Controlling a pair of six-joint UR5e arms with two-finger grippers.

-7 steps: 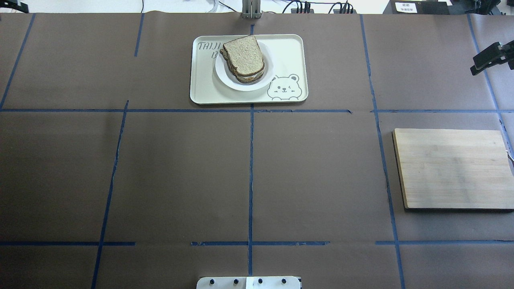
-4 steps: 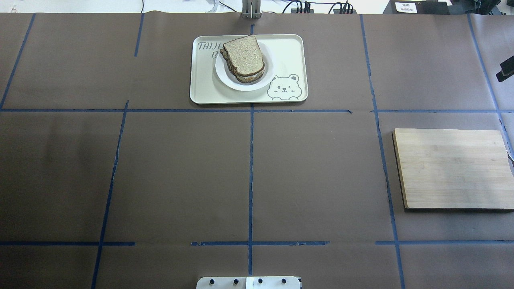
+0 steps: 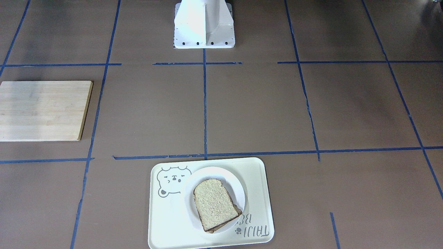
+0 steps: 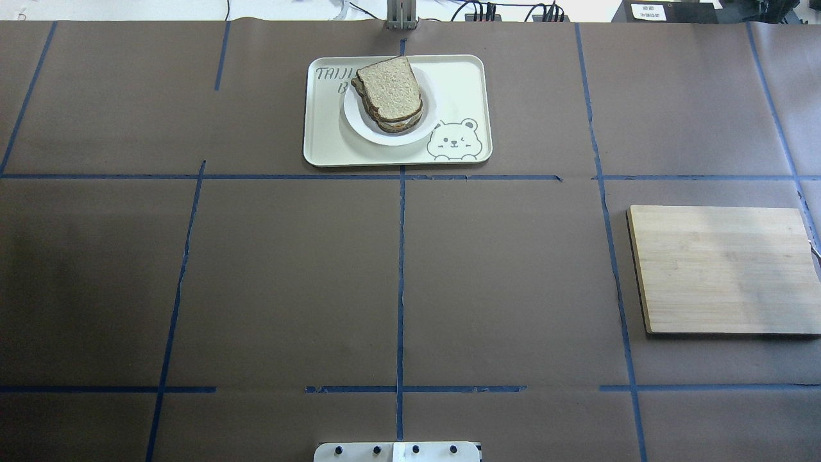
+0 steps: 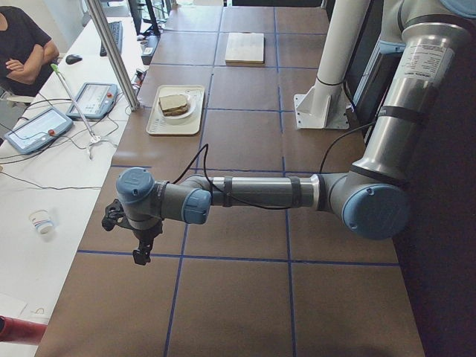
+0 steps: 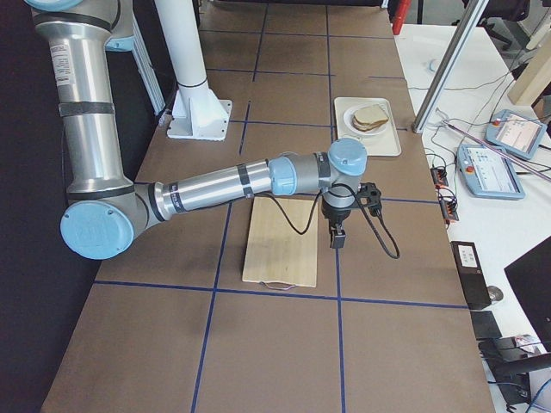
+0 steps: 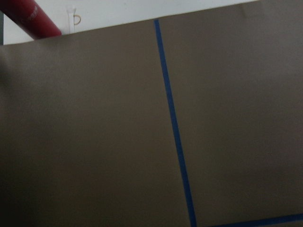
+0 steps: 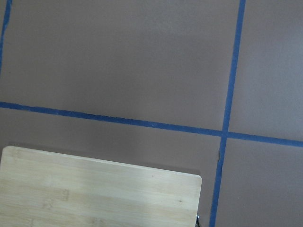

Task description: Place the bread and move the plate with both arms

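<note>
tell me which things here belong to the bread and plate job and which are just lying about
Job: bread, on the plate; left hand; right hand.
Lying about: tray under the plate; wooden board; white pedestal base.

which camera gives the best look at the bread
The front-facing view: the bread is near and its whole top shows, on the plate. The overhead view shows it smaller, both side views show it tiny, and the wrist views miss it.

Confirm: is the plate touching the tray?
Touching. The overhead view shows the plate sitting flat inside the tray, with the bread on top.
</note>
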